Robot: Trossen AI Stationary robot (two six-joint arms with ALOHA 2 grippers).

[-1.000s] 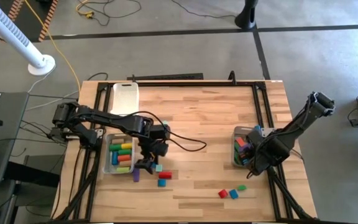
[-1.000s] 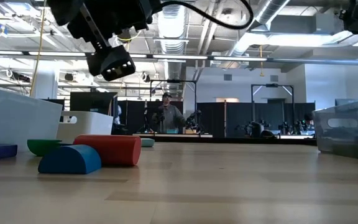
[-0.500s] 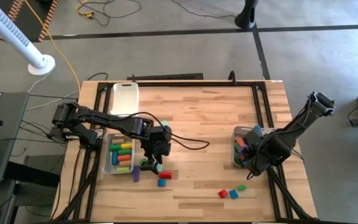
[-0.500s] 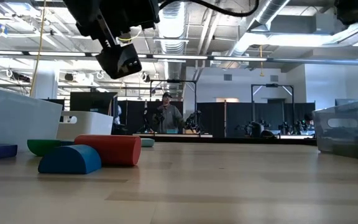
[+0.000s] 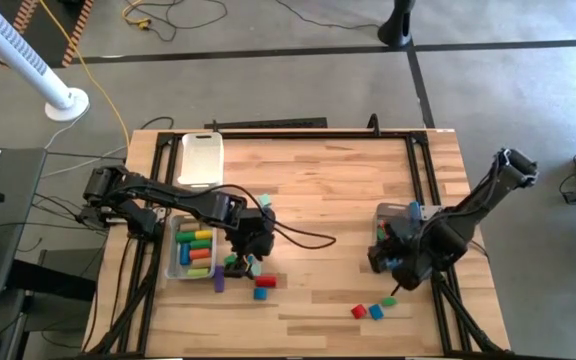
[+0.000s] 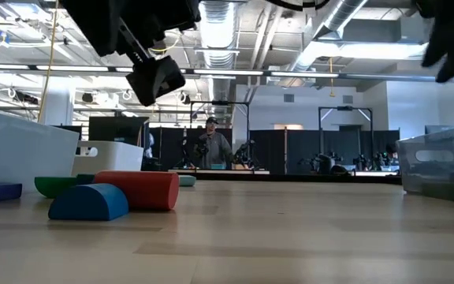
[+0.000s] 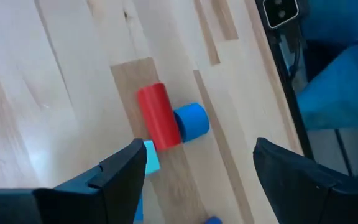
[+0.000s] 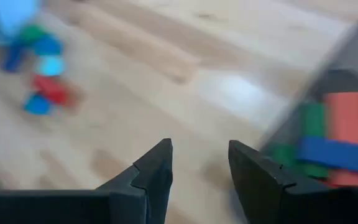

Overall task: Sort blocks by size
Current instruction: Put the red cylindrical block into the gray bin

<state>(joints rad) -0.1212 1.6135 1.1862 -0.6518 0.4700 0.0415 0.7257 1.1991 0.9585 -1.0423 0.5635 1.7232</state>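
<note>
Wooden tabletop (image 5: 328,190) | left gripper (image 5: 246,262) fingers spread, empty, above loose blocks: red cylinder (image 7: 158,116), blue half-round (image 7: 191,120) touching, teal block (image 7: 151,157) beside | advise: centre over one block, descend straight | right gripper (image 8: 199,163) fingers apart, empty, beside right bin (image 5: 386,236).

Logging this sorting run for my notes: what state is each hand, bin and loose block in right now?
Left hand: open, empty, above the red cylinder.
Right hand: open, empty.
Left bin: holds several blocks.
Right bin: holds several blocks.
Red cylinder: lying on its side, touching the blue block.
</note>
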